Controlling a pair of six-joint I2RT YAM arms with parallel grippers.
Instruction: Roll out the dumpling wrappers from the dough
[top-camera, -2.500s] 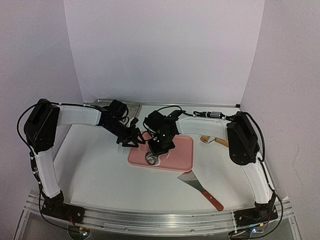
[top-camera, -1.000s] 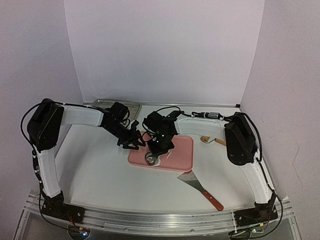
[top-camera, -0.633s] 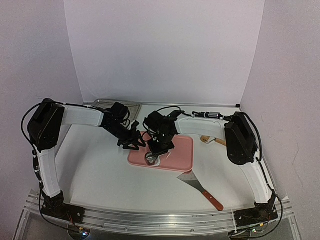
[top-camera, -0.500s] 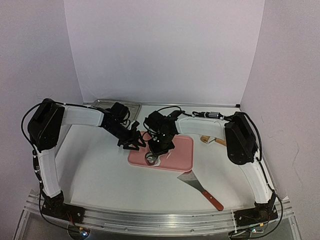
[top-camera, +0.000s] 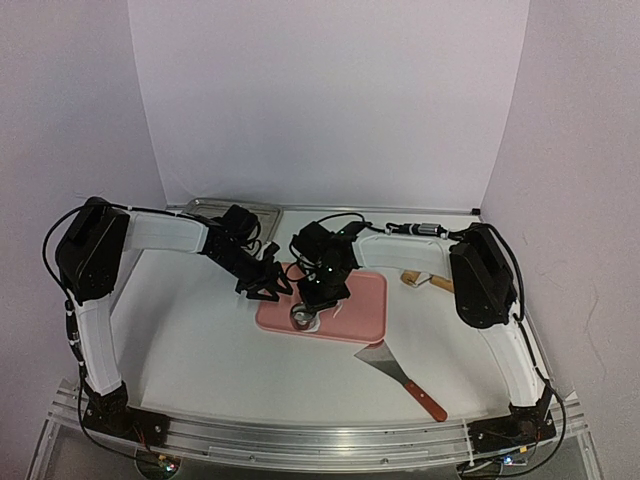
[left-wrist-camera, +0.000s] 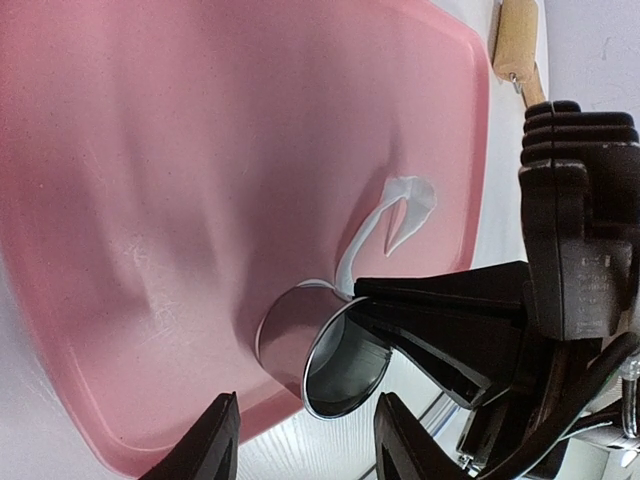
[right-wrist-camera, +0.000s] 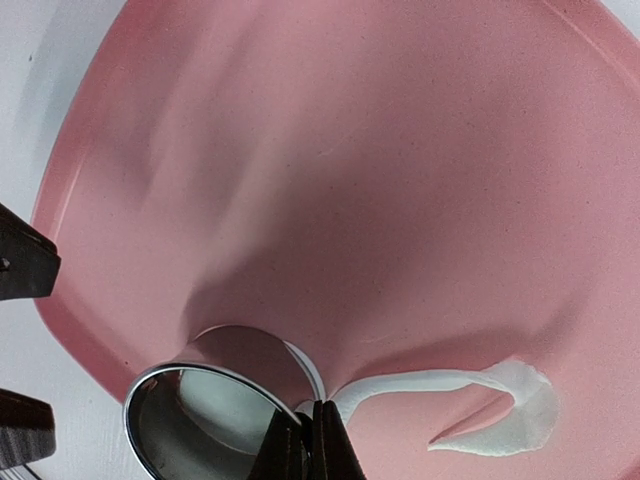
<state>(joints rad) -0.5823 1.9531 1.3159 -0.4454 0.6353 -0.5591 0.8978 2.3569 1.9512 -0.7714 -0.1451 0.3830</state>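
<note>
A: Right wrist view: right gripper (right-wrist-camera: 308, 432) pinches the thin wall of the ring cutter (right-wrist-camera: 240, 352); the cutter stands on the pink tray (right-wrist-camera: 350, 150), close to its near left corner.

B: Where is the dumpling wrapper?

A: No loose disc in sight; a thin white edge (right-wrist-camera: 312, 372) shows at the cutter's foot; it may be a wrapper under the ring, cannot tell. A scrap strip (right-wrist-camera: 525, 398) trails right from that spot, lying flat on the tray.

B: Left gripper (left-wrist-camera: 308, 430)?

A: Fingers spread, nothing between them; it hovers at the tray's left edge, just beside the cutter.

B: Handling?

A: I judge the dough light, soft and limp, prone to stretch, tear or cling to the metal; a pinch would dent it; better to lift a disc from under its rim, or slide the scraper (top-camera: 400, 372) beneath.

B: Containers?

A: The pink tray holds only the cutter and the dough bits; steel tray (top-camera: 215, 207) at back left is partly behind the left arm, contents not readable; rolling pin (top-camera: 425, 280) lies on the table right of the pink tray.
</note>
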